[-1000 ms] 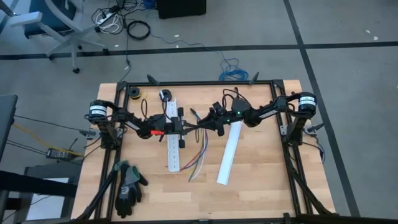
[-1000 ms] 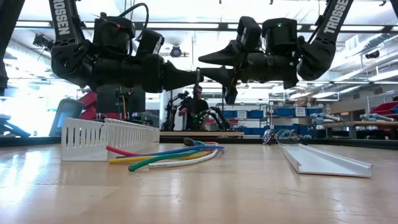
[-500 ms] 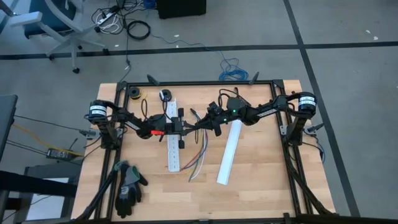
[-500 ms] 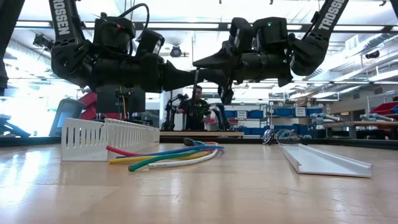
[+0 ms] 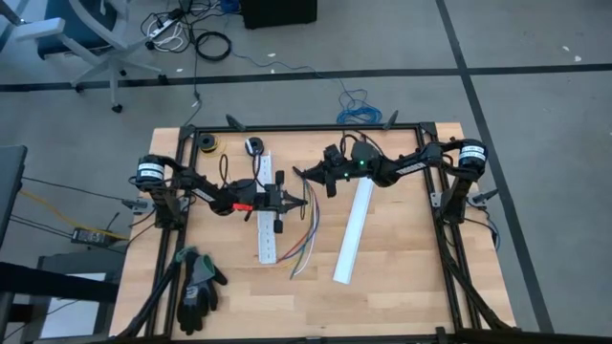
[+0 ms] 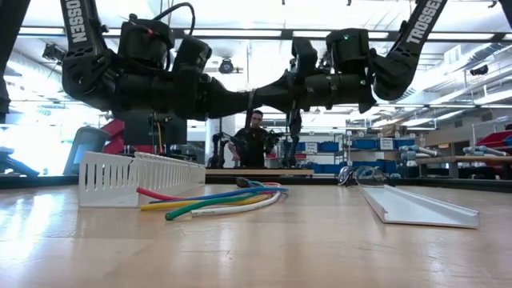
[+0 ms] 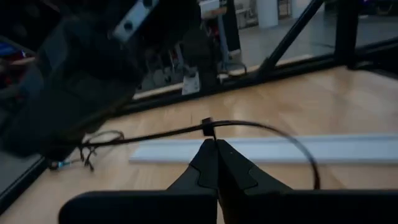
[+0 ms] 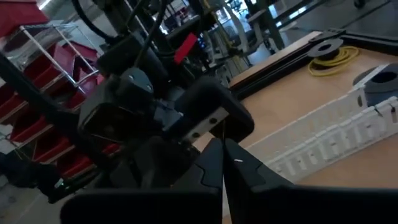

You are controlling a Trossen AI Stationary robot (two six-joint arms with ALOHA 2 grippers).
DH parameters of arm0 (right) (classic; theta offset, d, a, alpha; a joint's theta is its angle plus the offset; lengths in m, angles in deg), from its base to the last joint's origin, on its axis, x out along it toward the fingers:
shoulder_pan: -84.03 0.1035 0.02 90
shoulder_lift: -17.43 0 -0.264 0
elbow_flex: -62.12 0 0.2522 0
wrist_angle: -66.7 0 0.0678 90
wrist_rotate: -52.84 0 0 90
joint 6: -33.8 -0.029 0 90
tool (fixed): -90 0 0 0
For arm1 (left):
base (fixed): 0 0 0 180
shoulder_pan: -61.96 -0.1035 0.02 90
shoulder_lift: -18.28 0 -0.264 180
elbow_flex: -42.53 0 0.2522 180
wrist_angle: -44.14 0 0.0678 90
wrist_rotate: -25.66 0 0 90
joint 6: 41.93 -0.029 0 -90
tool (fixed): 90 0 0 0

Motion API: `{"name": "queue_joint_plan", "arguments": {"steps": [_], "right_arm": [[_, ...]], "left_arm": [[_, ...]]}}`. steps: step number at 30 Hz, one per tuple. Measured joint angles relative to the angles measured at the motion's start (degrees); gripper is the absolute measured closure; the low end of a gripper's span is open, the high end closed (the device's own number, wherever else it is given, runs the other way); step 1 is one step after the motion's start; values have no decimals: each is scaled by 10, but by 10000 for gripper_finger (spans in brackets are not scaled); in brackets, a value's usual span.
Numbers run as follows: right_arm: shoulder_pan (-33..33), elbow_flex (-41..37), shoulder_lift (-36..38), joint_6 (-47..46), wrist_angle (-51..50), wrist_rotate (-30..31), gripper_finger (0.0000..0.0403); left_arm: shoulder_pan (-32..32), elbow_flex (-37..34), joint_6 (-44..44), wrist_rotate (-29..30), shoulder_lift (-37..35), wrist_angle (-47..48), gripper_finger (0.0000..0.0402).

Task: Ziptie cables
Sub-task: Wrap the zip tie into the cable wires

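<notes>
Jaws of both grippers, left and right, pinch the ziptie; I should lower its loop squarely over the cables.

Your two arms are matte black all over, chunky rounded housings with white TROSSEN lettering down the upper links. Each shoulder has a silver-and-black ringed cylinder. Loose black cables loop off the wrists, the left arm has a red patch near its wrist, and the right arm shows a small green light. The jaws are dark, tapered wedges.
</notes>
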Motion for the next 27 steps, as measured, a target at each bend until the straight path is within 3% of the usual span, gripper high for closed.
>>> {"name": "queue_joint_plan", "arguments": {"steps": [5, 10, 13, 19, 27], "right_arm": [[-1, 0, 0, 7, 0, -51, 395], [2, 0, 0, 17, -33, -106, 358], [2, 0, 0, 31, -75, -110, 322], [-3, 0, 0, 42, -126, -115, 262], [-22, 0, 0, 28, -128, -127, 256]], "left_arm": [[2, 0, 0, 2, 0, 9, 401], [2, -1, -2, 11, 0, 9, 401], [1, -12, -3, 23, 0, -12, 401], [1, -71, 15, 55, 0, -142, 401], [1, -117, 33, 60, 0, -182, 401]]}}
